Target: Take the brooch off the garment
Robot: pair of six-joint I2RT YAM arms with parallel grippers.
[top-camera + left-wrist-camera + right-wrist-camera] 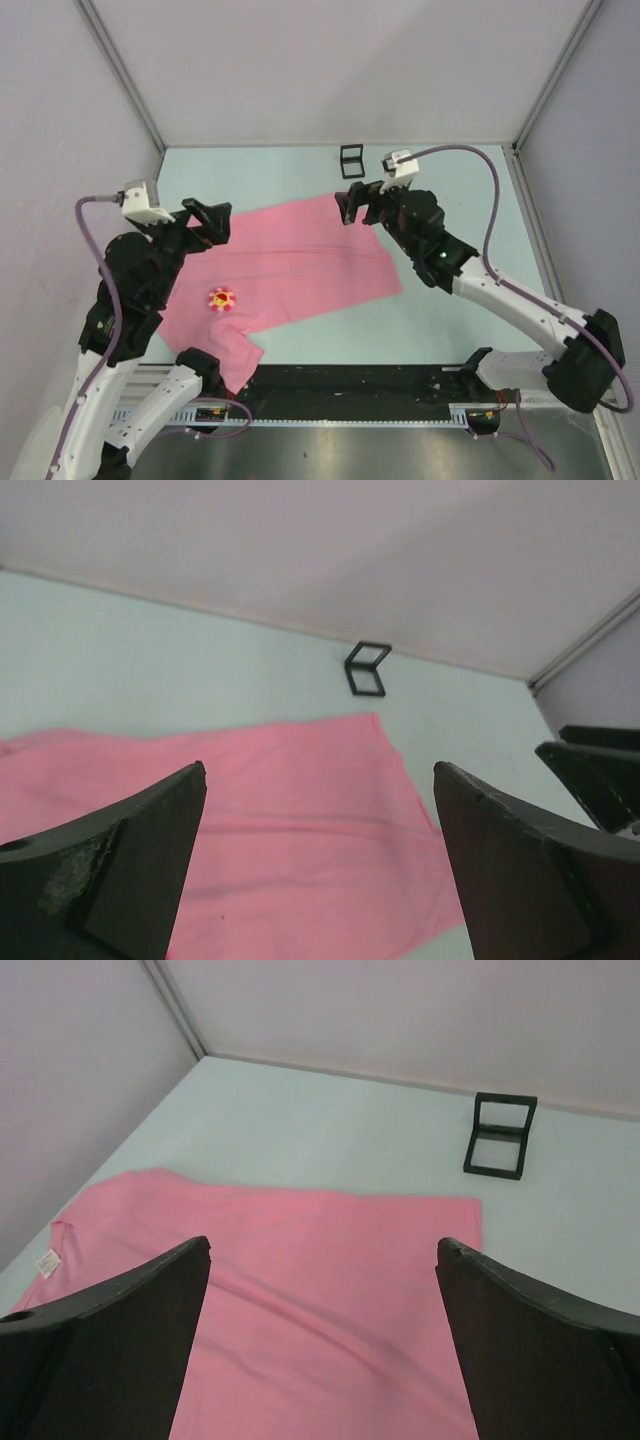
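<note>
The pink garment [290, 265] lies flat on the table, its rumpled end at the near left. The brooch [221, 299], a tiny pink flower with a yellow-red centre, sits on the garment's left part. My left gripper [213, 222] is open and empty above the garment's far left edge, a little beyond the brooch. My right gripper [357, 204] is open and empty above the garment's far right corner. The left wrist view shows the garment [290, 810] between the open jaws, the brooch out of view. The right wrist view shows the garment [330, 1290] below the open jaws.
A small black square frame box [351, 158] stands on the table behind the garment, also in the left wrist view [367, 668] and the right wrist view [500, 1135]. White walls with metal posts enclose the table on three sides.
</note>
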